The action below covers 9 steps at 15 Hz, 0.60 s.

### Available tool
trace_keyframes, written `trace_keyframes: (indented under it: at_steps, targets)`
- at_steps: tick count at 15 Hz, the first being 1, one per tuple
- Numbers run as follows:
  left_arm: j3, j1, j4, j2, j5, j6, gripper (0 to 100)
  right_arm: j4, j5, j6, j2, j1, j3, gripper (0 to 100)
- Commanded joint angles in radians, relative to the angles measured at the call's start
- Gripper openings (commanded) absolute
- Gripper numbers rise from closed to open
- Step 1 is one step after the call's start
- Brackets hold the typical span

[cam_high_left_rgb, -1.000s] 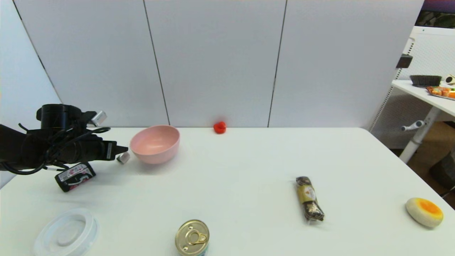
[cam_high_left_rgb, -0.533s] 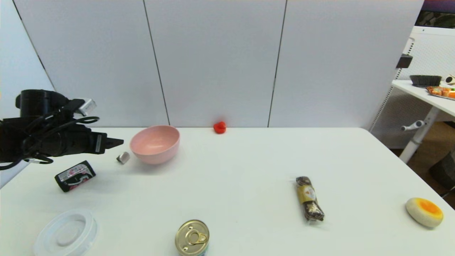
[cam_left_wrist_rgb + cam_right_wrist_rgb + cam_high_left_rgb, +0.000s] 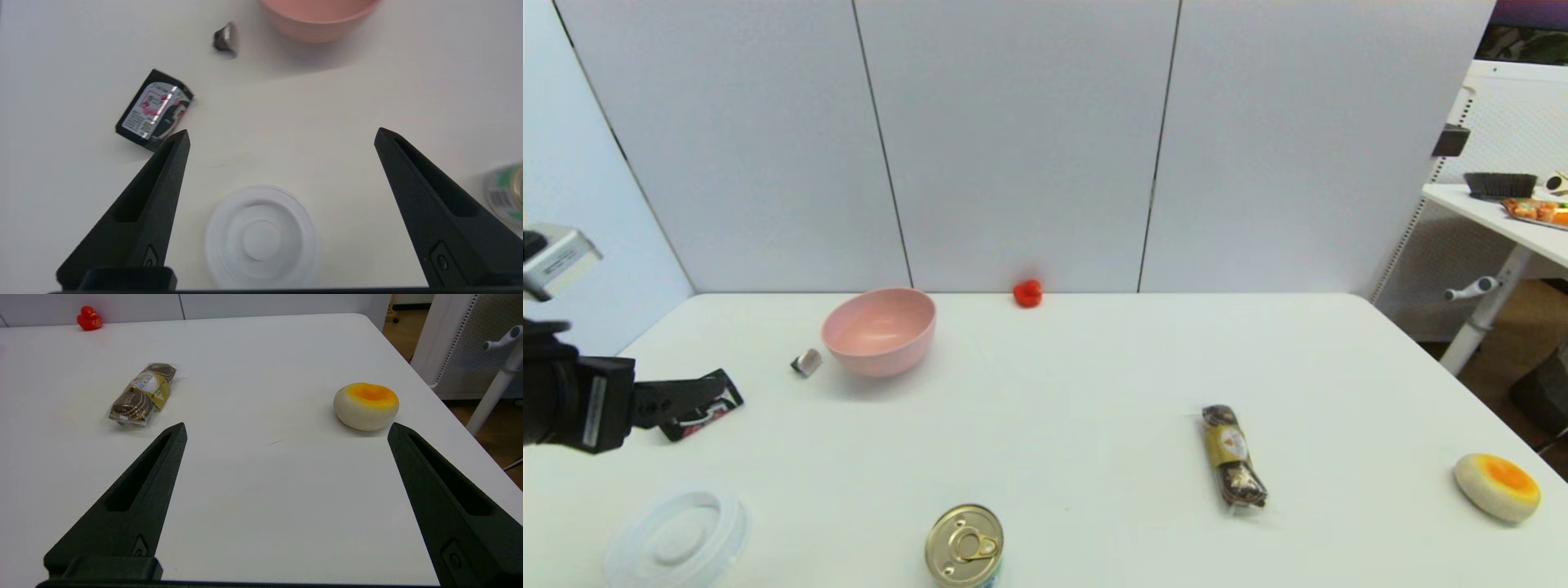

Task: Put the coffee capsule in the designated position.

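Note:
The coffee capsule (image 3: pixel 806 362) lies on its side on the white table, just left of the pink bowl (image 3: pixel 879 331) and a small gap apart from it. In the left wrist view the coffee capsule (image 3: pixel 226 36) shows its dark body and pale foil face, far ahead of the fingers. My left gripper (image 3: pixel 698 396) hangs at the table's left edge, open and empty, well back from the capsule; its fingers (image 3: pixel 163 183) are spread wide. My right gripper (image 3: pixel 286 424) is open and empty over the table's right side, outside the head view.
A black-and-pink sachet (image 3: pixel 154 108) lies by the left fingers. A white round lid (image 3: pixel 674 539) and a gold-lidded tin can (image 3: pixel 964 545) sit near the front edge. A chocolate pack (image 3: pixel 1233 457), a yellow-topped round piece (image 3: pixel 1499 486) and a red lump (image 3: pixel 1027 292) lie farther off.
My left arm has drawn back from beside the capsule, leftward and toward the table's front left edge. The capsule and the bowl have stayed where they were.

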Motion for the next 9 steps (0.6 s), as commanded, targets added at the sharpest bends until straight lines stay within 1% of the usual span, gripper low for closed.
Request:
trace_keyframes:
  at_steps: [1, 2, 3, 4, 5, 6, 7, 8, 9]
  targets:
    - [0.627, -0.097, -0.571, -0.617, 0.017, -0.033, 100, 0.000, 0.000, 0.000, 0.001, 0.000, 0.000, 100]
    - [0.722, -0.086, -0.612, -0.725, 0.043, -0.053, 100, 0.000, 0.000, 0.000, 0.001, 0.000, 0.000, 100]
    - [0.793, -0.077, -0.623, -0.837, 0.067, -0.061, 100, 0.000, 0.000, 0.000, 0.001, 0.000, 0.000, 100]
    - [0.804, -0.051, -0.575, -0.867, 0.084, -0.067, 100, 0.000, 0.000, 0.000, 0.001, 0.000, 0.000, 100]
    - [0.804, -0.033, -0.489, -0.952, 0.079, -0.067, 100, 0.000, 0.000, 0.000, 0.001, 0.000, 0.000, 100]
    - [0.804, -0.029, -0.325, -1.078, 0.090, -0.067, 100, 0.000, 0.000, 0.000, 0.001, -0.001, 0.000, 100]
    - [0.791, -0.026, -0.239, -1.104, 0.113, -0.083, 100, -0.002, 0.000, -0.001, 0.001, 0.000, 0.000, 100]
    - [0.800, -0.026, -0.282, -1.105, 0.124, -0.096, 100, -0.002, 0.000, 0.000, 0.001, 0.000, 0.000, 100]
    - [0.802, -0.026, -0.285, -1.104, 0.130, -0.112, 100, -0.002, 0.000, 0.000, 0.001, 0.000, 0.000, 100]
